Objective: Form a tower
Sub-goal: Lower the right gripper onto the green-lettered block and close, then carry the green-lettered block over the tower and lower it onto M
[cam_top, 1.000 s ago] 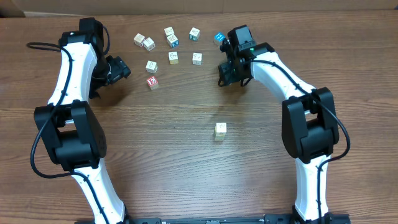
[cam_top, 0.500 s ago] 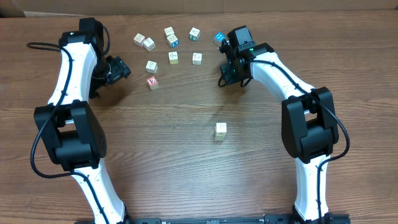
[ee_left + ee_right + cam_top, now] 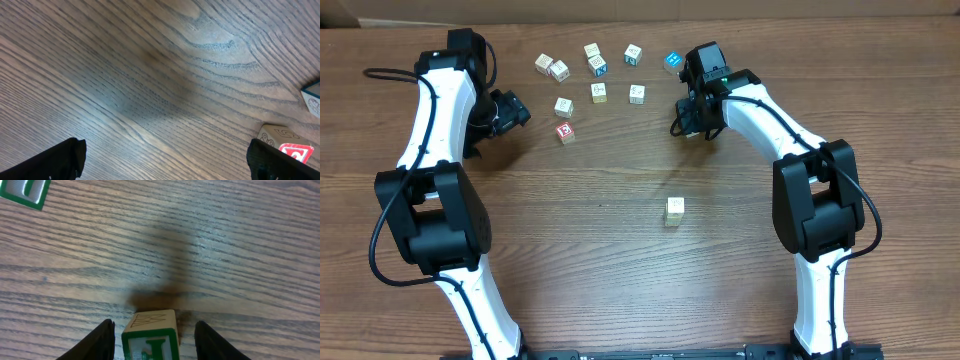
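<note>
Your tower stands alone near the middle of the wooden surface, well apart from both arms and from the loose cubes scattered along the far edge. Your right gripper has its fingers set on either side of a green-faced cube; whether they touch it you cannot tell. Your left gripper hangs spread wide over bare wood, holding nothing.

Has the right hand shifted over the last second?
Yes, slightly. In the overhead view the right hand has drawn a little away from the blue cube.
</note>
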Action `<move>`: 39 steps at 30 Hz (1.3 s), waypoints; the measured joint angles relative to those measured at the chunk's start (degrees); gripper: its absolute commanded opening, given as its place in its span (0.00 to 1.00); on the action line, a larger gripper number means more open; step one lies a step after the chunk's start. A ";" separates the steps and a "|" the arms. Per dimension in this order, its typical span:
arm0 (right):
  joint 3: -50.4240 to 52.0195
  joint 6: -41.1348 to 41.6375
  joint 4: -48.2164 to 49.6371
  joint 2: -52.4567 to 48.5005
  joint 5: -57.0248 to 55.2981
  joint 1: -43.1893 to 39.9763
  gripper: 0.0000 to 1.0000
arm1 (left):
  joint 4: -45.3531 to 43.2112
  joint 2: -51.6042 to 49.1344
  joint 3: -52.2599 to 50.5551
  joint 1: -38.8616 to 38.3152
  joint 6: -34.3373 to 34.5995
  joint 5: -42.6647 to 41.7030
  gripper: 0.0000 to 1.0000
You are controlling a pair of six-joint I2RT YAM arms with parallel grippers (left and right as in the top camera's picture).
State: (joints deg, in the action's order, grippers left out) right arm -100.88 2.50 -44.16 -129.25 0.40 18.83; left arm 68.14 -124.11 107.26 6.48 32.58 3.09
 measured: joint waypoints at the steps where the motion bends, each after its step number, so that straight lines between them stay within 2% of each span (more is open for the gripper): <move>1: 0.00 0.07 -0.02 0.00 -0.02 0.00 0.44 | -0.02 0.00 0.00 0.00 0.00 0.00 1.00; 4: 0.00 0.46 -0.61 0.00 -0.04 0.00 0.40 | 0.00 0.00 0.00 0.00 0.00 0.00 1.00; 8: 0.00 0.44 -1.77 0.00 -0.37 0.00 0.25 | -0.02 0.00 0.00 0.00 0.00 0.00 0.99; 10: 0.00 0.66 -2.19 0.11 -0.48 0.00 0.24 | -0.02 0.00 0.00 0.00 0.00 0.00 0.99; 17: 0.02 1.16 -5.05 4.72 -0.61 0.00 0.24 | -0.02 0.00 0.00 0.00 0.00 0.00 1.00; 26: -0.09 9.42 -18.56 25.88 -0.17 0.00 0.24 | 0.00 0.00 0.00 0.00 0.00 0.00 1.00; 29: -0.15 12.76 -23.74 29.94 1.29 0.00 0.24 | 0.00 0.00 0.00 0.00 0.00 0.00 0.99; 34: -0.11 15.82 -29.75 30.47 4.31 0.37 0.23 | -0.02 0.00 0.00 0.00 0.02 0.00 0.99; 39: 1.75 17.79 -30.45 30.34 5.62 2.99 0.23 | -0.02 0.00 0.00 0.00 0.02 0.00 0.99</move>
State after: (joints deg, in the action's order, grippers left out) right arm -99.13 20.29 -74.61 -98.91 6.02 21.82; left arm 68.12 -124.11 107.26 6.48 32.60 3.09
